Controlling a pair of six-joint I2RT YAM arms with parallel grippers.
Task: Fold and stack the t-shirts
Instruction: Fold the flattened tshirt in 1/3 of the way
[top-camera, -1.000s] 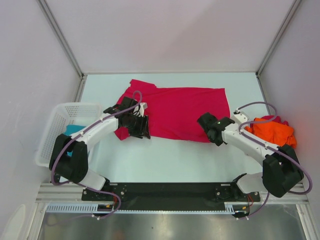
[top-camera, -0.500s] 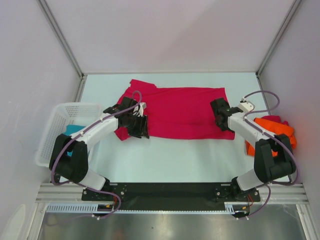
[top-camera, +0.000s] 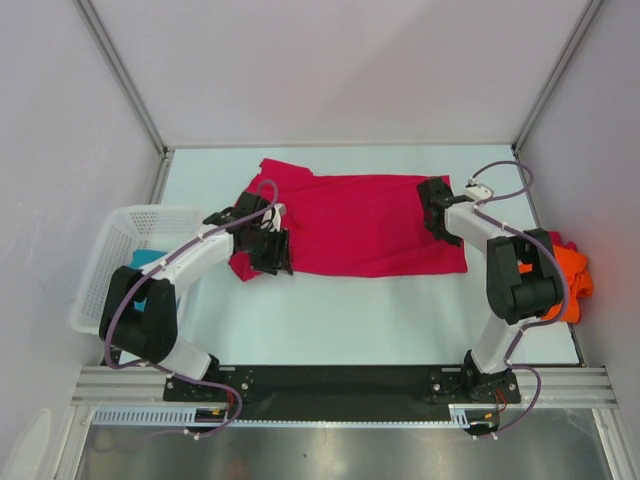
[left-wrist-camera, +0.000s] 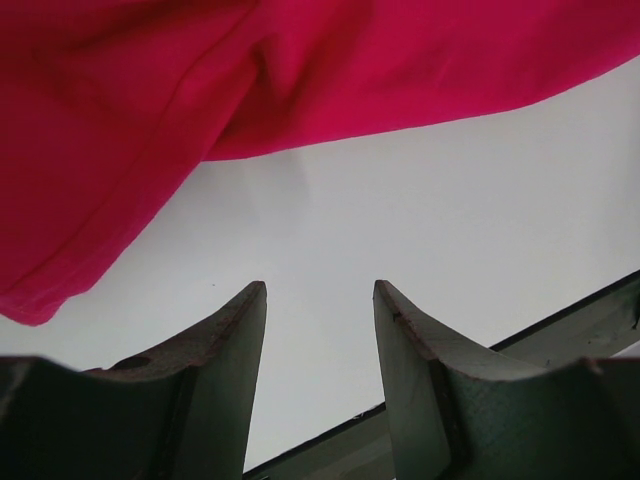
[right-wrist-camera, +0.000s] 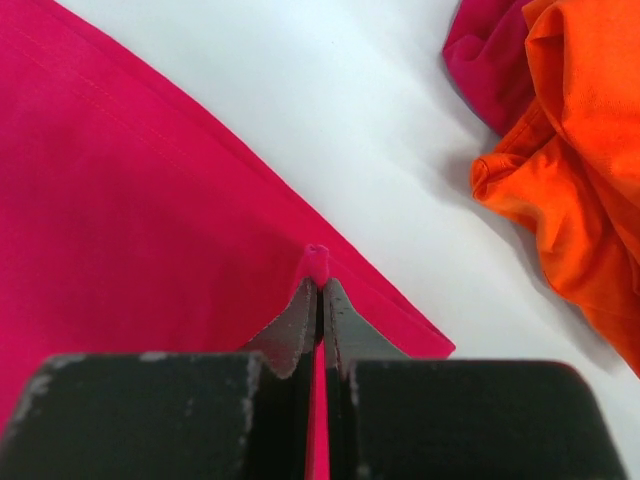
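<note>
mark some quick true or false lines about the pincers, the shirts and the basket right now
1. The right pincer is shut on a pinch of the crimson shirt. True.
2. The left pincer grips cloth. False: it is open, with only bare table between its fingers.
3. The orange shirt lies folded on top of the crimson shirt. False: it sits crumpled at the table's right side.
4. The teal shirt is inside the white basket. True.

White arm links (top-camera: 195, 257), black joints (top-camera: 520, 283), mauve cables (top-camera: 503, 165) — dark grey, tapered claw fingers (left-wrist-camera: 210, 370).
</note>
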